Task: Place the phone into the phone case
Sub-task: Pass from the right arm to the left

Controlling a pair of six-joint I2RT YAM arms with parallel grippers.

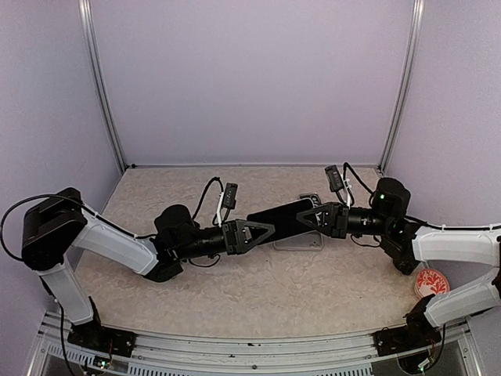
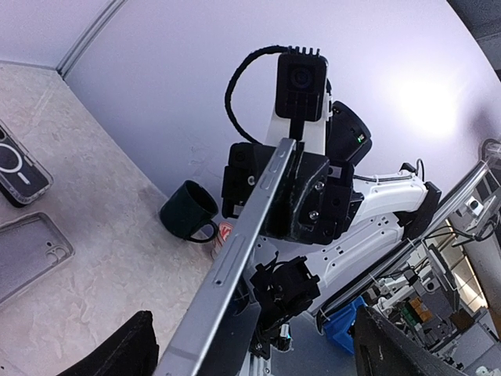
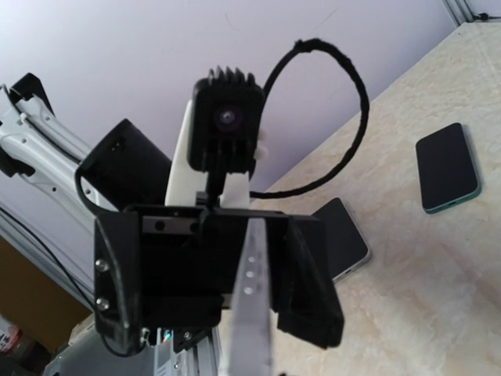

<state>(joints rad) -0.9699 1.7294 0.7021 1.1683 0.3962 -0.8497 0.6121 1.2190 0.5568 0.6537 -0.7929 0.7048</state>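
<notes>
Fingers (image 2: 125,354) of the left pincer (image 1: 260,230) stand wide, one on each side of the phone (image 1: 286,221). The left wrist view shows a gap on both sides and no contact. The right pincer (image 1: 319,215) is clamped on the phone's other end. The black slab hangs above the table (image 1: 156,290), stretched between the two wrists, with its thin silver edge turned to both wrist cameras.

The case (image 1: 301,244) lies flat on the table just under the phone's right half, a little nearer the arm bases. From above, the phone and the right pincer cover its far edge. In the left wrist view it shows at the left, pale and translucent, with the square cutout at its right corner.

Beyond it and apart from it lies a ringed phone (image 2: 19,168), dark under a clear cover. A green mug (image 2: 192,211) stands close to the wall beside the right arm. A red-and-white disc (image 1: 430,282) lies at the table's right edge, partly under that arm.

The right wrist view shows a teal-edged phone (image 3: 448,166) lying in plain sight. A dark phone (image 3: 348,235) is half hidden behind the left pincer's body; whether it is the ringed one cannot be told.
</notes>
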